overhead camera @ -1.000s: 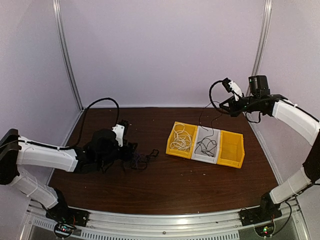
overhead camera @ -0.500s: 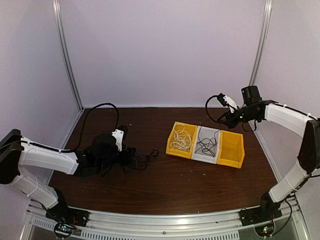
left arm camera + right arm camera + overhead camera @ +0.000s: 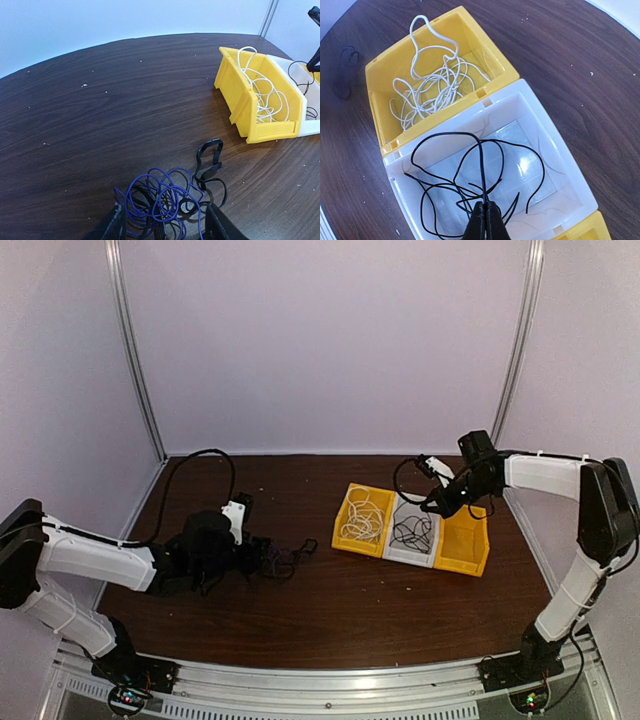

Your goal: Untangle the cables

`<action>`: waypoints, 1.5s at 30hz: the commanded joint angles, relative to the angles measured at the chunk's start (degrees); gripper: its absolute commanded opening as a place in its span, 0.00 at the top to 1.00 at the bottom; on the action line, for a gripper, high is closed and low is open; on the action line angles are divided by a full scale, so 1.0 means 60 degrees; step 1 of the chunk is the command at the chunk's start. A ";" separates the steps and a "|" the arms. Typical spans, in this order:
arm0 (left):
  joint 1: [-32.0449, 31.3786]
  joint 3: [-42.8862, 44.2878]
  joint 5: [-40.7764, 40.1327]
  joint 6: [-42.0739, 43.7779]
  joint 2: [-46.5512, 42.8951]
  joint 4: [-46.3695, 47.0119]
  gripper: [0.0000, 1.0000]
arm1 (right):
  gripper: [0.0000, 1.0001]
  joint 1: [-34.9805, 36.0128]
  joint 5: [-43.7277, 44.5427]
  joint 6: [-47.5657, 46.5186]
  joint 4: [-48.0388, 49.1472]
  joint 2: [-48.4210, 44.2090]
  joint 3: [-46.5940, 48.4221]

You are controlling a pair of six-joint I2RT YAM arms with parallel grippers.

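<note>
A tangled clump of cables (image 3: 165,197), one blue and the others black, lies on the dark wood table; it also shows in the top view (image 3: 285,560). My left gripper (image 3: 165,230) is open, its fingers on either side of the clump's near part. My right gripper (image 3: 485,212) is shut on a thin black cable (image 3: 445,172), whose loops hang into the white bin (image 3: 560,165). In the top view the right gripper (image 3: 437,502) hovers low over that bin. A white cable (image 3: 435,85) lies coiled in the yellow bin (image 3: 375,75) beside it.
Three bins stand in a row right of centre: yellow (image 3: 347,537), white (image 3: 392,552) and a second yellow (image 3: 462,540). A flat black loop (image 3: 210,157) sticks out of the clump toward the bins. Bare table lies between clump and bins.
My right arm has come down and forward from high at the back right to just above the white bin, lowering the rest of the black cable into it. The left arm has barely moved.
</note>
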 commanded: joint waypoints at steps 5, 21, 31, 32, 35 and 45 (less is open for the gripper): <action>0.0023 -0.0044 0.0064 -0.0288 -0.0127 0.0455 0.46 | 1.00 0.1062 0.2392 -0.0101 0.0370 0.0542 -0.0179; 0.0019 0.0054 0.0126 -0.0321 -0.0179 0.0300 0.46 | 1.00 0.1526 0.3661 -0.0327 0.0570 0.0888 -0.0410; 0.0020 0.0393 0.0294 -0.0219 -0.0197 -0.0045 0.46 | 1.00 0.2545 0.6081 -0.0753 -0.0269 0.1646 0.0751; 0.0020 0.0387 0.0294 -0.0226 -0.0236 -0.0061 0.46 | 1.00 0.2553 0.6192 -0.0724 -0.0336 0.1706 0.0808; 0.0019 0.0272 0.0264 -0.0287 -0.0374 -0.0068 0.46 | 0.99 0.2554 0.6363 -0.0734 -0.0325 0.1572 0.0669; 0.0019 0.0135 0.0011 -0.0215 -0.0584 -0.0197 0.45 | 0.73 0.2469 0.5621 -0.0834 -0.0452 -0.0341 0.0204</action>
